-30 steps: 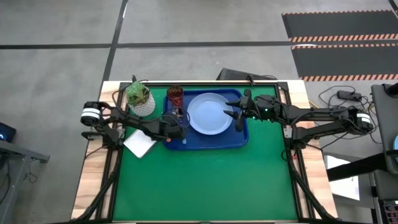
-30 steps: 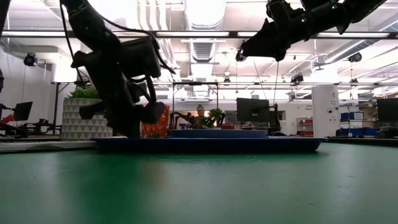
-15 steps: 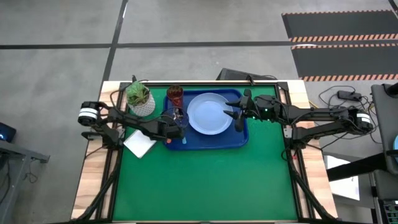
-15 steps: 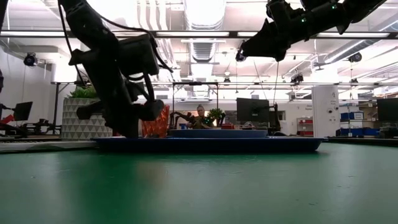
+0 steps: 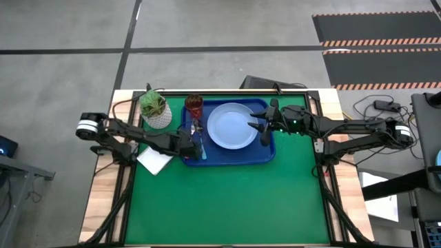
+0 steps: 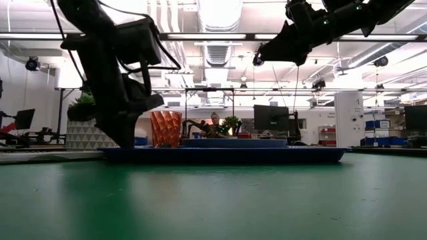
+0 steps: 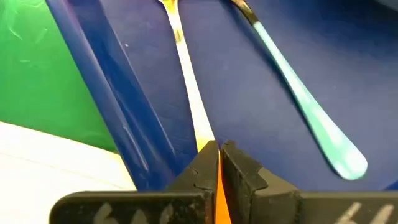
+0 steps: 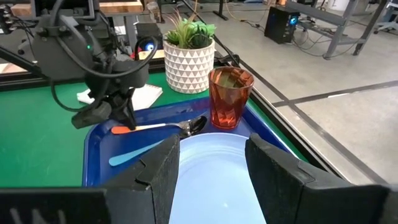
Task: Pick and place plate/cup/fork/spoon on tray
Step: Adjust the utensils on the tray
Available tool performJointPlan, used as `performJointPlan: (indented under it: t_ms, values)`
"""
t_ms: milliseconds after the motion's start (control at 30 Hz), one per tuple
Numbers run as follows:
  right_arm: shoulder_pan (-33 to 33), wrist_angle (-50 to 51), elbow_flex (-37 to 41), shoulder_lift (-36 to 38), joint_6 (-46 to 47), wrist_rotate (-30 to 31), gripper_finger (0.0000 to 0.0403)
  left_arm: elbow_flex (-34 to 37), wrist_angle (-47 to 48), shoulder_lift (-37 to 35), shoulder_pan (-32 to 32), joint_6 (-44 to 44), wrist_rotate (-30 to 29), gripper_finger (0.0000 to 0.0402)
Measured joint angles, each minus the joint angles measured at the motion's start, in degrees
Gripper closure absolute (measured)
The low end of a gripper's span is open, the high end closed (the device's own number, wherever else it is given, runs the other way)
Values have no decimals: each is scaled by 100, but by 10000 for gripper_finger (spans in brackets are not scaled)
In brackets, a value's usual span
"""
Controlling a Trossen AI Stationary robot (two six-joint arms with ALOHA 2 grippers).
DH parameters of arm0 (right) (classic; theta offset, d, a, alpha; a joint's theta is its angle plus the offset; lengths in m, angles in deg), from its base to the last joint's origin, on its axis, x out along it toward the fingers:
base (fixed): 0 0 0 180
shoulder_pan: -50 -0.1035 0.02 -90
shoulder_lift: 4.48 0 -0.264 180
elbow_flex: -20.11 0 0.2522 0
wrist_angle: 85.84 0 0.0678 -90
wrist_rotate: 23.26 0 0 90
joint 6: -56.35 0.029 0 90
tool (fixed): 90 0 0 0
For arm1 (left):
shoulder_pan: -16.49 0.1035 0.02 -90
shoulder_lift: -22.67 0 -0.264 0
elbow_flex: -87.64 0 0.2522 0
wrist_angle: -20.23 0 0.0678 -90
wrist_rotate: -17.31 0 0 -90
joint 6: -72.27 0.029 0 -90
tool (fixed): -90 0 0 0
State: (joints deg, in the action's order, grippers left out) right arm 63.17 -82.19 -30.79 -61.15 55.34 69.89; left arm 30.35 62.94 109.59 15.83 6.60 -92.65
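Fork is in the left hand, pinched tight by its orange handle, tines reaching out along the tray floor just inside the rim nearest that arm. Gripping it by the handle end keeps the fingers above the tray and the fork still lies on the tray, not lifted. Right beside it lies the spoon, light-blue handle angled away from the fork's, a neat cutlery pair on the strip of tray left free by the plate. Red cup stands upright in the tray's far corner, close to the plate's edge, with the potted plant just outside on the bench and a white pad near the left arm. Over at the plate's other side, the right hand hovers above it with fingers spread and nothing in them, waiting clear of the work.
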Motion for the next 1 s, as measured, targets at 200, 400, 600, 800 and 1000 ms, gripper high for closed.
performJointPlan:
  t_ms: [200,400,600,800,1000]
  values:
    - [0,0,0,0,5,0,232,2,-15,76,-92,-370,22,401]
    - [0,-2,0,0,-1,1,232,-93,-349,67,-148,-267,-67,401]
    - [0,0,0,0,-5,0,232,-420,957,15,-303,-159,138,401]
    - [0,-20,0,0,-5,-1,232,-310,784,133,-386,-339,145,401]
    - [0,-17,0,0,35,-1,232,-355,745,498,-390,-583,158,401]
